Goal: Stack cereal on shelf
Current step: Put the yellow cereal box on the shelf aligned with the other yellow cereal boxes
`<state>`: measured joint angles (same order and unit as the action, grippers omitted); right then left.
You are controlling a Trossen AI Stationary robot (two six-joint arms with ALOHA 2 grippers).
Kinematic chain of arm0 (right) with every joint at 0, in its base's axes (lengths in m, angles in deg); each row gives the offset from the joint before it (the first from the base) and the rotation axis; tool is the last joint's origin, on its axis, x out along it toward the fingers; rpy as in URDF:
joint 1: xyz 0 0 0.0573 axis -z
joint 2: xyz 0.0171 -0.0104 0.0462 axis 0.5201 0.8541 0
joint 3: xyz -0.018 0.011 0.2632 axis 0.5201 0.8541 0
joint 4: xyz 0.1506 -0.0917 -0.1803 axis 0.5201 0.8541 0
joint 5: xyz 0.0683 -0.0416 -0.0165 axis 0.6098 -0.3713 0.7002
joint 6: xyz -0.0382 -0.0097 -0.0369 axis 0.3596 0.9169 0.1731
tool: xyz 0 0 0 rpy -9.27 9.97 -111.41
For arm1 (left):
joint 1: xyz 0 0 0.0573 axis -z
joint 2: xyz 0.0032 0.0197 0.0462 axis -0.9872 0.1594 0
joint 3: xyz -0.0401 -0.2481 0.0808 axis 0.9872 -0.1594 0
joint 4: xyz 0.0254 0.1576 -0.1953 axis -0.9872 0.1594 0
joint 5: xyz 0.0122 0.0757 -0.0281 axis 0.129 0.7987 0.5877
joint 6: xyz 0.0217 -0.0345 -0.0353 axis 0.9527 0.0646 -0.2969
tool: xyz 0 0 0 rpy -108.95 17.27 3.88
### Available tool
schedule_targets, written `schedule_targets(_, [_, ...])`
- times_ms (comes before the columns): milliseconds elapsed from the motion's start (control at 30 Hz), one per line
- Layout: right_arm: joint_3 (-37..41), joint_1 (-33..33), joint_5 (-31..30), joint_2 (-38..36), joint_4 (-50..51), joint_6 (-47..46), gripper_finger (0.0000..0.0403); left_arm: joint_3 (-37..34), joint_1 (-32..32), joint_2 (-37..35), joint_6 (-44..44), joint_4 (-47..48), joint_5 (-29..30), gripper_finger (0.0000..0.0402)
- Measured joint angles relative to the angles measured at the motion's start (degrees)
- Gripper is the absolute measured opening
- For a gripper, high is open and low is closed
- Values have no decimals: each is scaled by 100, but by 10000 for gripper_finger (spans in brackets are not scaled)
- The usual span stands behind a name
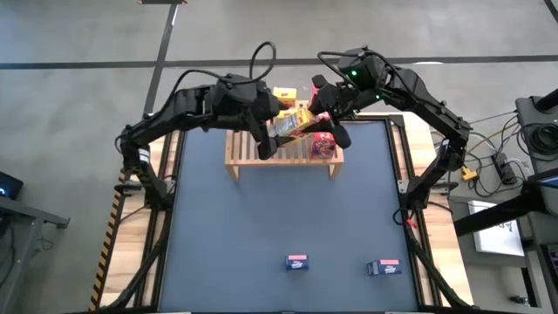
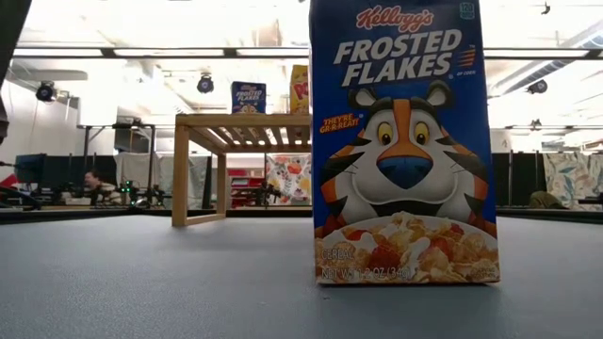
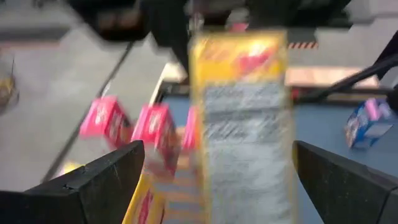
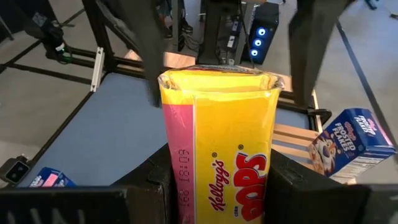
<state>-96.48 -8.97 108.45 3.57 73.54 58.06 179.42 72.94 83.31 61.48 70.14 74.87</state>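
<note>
My work surface is a dark grey-blue matte table top (image 1: 261, 227) with pale wooden edges. At its far end stands a light wooden rack with a slatted top (image 1: 240, 150) on short legs. Small cardboard cereal boxes rest on the slats, red ones (image 1: 324, 145) and a yellow one (image 1: 284, 94). Near my front edge, two small blue cereal boxes (image 1: 297, 262) lie well apart

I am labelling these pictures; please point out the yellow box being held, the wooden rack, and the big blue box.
yellow box (image 4: 233, 155), right wrist view, front face.
wooden rack (image 2: 179, 169), low view, left leg.
blue box (image 2: 400, 141), low view, front face.
</note>
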Motion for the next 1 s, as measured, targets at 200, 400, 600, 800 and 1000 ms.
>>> schedule_targets(200, [0, 0, -103, 2, 0, 65, 137, -12, -143, 66, -100, 245, -23, 380])
schedule_targets(400, [0, 0, -102, 2, 0, 132, 137, 38, -154, 17, -43, 207, -376, 310])
schedule_targets(600, [0, 0, -122, 2, -14, 136, 137, 34, -161, 30, -38, 245, -418, 218])
schedule_targets(800, [4, 2, -155, 7, 2, 148, 137, 32, -191, 63, -25, 361, -438, 146])
schedule_targets(1000, [7, 0, -89, -2, 7, 126, 175, 31, -202, 63, 183, 390, -577, 120])
